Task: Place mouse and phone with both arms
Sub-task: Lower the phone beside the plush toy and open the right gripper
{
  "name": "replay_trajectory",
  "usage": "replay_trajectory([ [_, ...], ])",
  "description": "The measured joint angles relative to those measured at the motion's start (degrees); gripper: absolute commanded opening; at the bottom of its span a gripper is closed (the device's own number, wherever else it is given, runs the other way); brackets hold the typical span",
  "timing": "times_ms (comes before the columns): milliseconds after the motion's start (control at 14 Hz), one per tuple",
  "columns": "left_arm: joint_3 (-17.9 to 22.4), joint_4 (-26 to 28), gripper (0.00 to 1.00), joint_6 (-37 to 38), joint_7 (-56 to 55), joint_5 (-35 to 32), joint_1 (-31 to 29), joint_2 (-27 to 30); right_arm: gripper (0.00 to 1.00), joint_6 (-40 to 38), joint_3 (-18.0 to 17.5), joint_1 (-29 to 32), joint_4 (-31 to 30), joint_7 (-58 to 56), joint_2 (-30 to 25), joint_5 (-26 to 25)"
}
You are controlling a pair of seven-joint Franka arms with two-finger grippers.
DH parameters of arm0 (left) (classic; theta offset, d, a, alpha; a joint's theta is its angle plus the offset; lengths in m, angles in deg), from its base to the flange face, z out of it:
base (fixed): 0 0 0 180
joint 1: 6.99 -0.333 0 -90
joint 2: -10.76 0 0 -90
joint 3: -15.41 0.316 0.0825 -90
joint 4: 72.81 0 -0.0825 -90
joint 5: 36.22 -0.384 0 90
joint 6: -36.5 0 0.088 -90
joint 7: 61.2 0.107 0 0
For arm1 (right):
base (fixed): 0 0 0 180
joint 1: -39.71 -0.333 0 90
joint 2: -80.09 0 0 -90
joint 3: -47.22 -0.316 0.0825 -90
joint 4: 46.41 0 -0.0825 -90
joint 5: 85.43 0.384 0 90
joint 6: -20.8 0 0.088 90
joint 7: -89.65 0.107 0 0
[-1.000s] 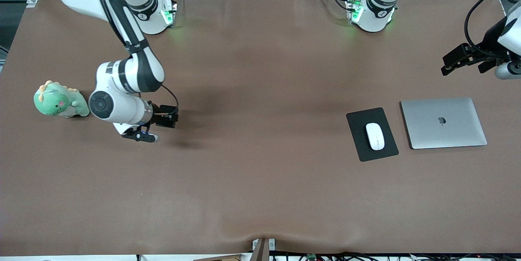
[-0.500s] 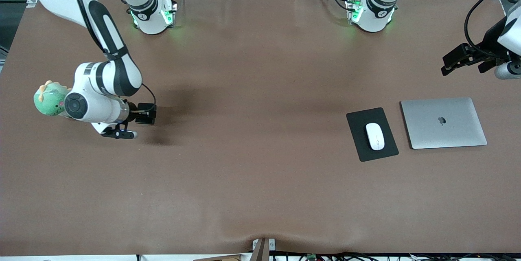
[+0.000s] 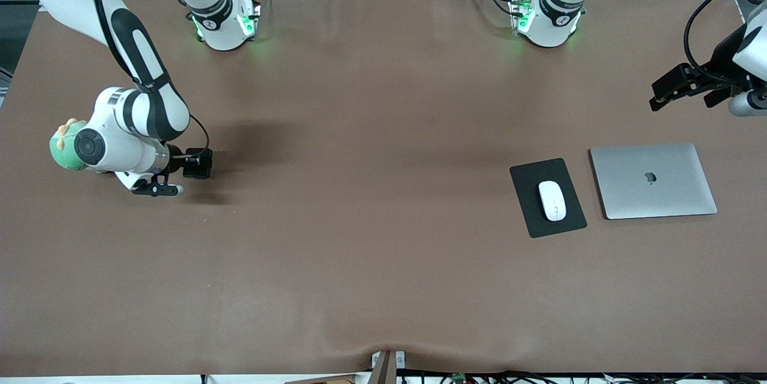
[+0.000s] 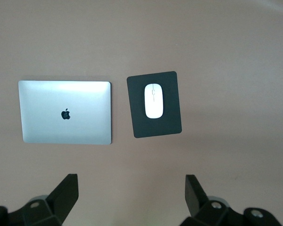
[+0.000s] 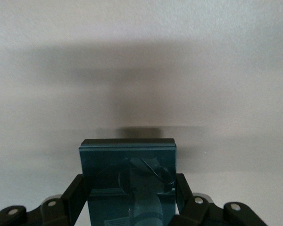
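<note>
The white mouse (image 3: 552, 200) lies on a black mouse pad (image 3: 527, 192) toward the left arm's end of the table; the left wrist view shows the mouse (image 4: 154, 100) there too. My right gripper (image 3: 193, 163) hangs low over bare table beside a green plush toy and is shut on the black phone (image 3: 202, 163). In the right wrist view the glossy phone (image 5: 128, 165) stands between the fingers of the right gripper (image 5: 128, 188). My left gripper (image 3: 683, 87) waits high over the left arm's end of the table. It is open and empty, as the left gripper (image 4: 131, 188) shows in its wrist view.
A shut silver laptop (image 3: 653, 180) lies beside the mouse pad, closer to the left arm's end of the table, and the laptop (image 4: 66, 113) also shows in the left wrist view. The green plush dinosaur (image 3: 62, 149) sits partly hidden by the right arm's wrist. A brown cloth covers the table.
The right arm has carried the phone toward its own end of the table and now covers most of the plush toy. The left arm has not moved.
</note>
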Motion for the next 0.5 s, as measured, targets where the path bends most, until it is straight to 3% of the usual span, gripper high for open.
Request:
replay_trajectory([
  [429, 0.0, -0.04, 1.0, 0.0, 0.0, 0.0, 0.0, 0.04, 0.0, 3.44, 0.0, 4.85, -2.03, -6.3, 0.43, -0.05],
  [500, 0.0, -0.04, 1.0, 0.0, 0.0, 0.0, 0.0, 0.04, 0.17, 3.81, -0.16, 4.85, -2.17, -6.3, 0.72, -0.05],
])
